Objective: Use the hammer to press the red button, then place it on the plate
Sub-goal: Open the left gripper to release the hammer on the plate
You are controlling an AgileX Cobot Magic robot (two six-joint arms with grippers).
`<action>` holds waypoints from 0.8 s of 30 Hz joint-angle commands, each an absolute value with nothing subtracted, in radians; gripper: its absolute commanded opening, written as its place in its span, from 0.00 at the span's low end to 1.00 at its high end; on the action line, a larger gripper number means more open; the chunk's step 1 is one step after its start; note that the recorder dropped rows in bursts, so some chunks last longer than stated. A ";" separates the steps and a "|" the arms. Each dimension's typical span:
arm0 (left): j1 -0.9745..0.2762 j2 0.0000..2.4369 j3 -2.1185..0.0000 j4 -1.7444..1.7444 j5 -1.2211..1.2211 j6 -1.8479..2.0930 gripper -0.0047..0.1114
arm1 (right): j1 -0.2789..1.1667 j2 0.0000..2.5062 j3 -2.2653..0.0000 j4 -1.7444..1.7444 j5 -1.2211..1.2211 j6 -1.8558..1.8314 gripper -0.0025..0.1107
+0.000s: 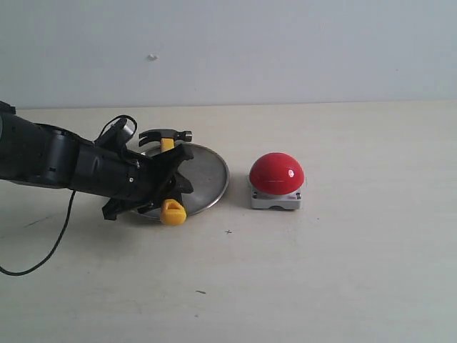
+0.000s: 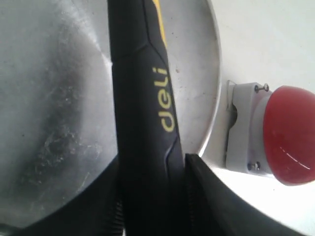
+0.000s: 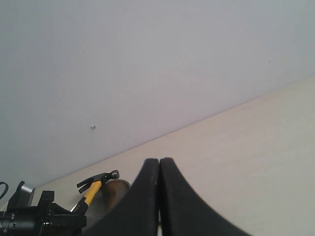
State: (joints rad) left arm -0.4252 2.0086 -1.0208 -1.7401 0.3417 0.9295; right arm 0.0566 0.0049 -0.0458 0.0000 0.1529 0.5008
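Note:
The hammer (image 1: 166,136) lies across the left part of the steel plate (image 1: 213,179), its dark head past the far rim and its yellow looped end (image 1: 173,212) past the near rim. My left gripper (image 1: 173,174) is open around the black handle (image 2: 142,98), one finger (image 2: 211,196) on each side. The plate (image 2: 49,98) shows beneath the handle. To the right of the plate stands the red button (image 1: 276,173) (image 2: 290,132) on its grey base, untouched. My right gripper (image 3: 160,164) is shut and empty, far from the hammer (image 3: 96,181), and out of the exterior view.
The left arm (image 1: 50,161) reaches in from the left edge, with a black cable (image 1: 43,257) trailing over the pale table (image 1: 321,271). A plain wall (image 1: 285,50) rises behind.

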 commanded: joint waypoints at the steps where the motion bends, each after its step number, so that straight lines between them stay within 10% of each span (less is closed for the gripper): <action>1: -0.429 2.000 -1.016 -1.744 0.393 0.931 0.42 | 0.058 0.000 -0.042 0.000 0.145 0.498 0.02; 5: -0.429 2.000 -1.016 -1.740 0.401 0.931 0.57 | 0.058 0.000 -0.042 0.000 0.145 0.498 0.02; 24: -0.304 1.945 -1.016 -1.473 0.620 0.779 0.48 | 0.058 0.000 -0.042 0.000 0.145 0.498 0.02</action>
State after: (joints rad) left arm -0.3268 1.9815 -1.0208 -1.4992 0.5671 0.7872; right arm 0.0566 0.0049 -0.0458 0.0000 0.1529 0.5008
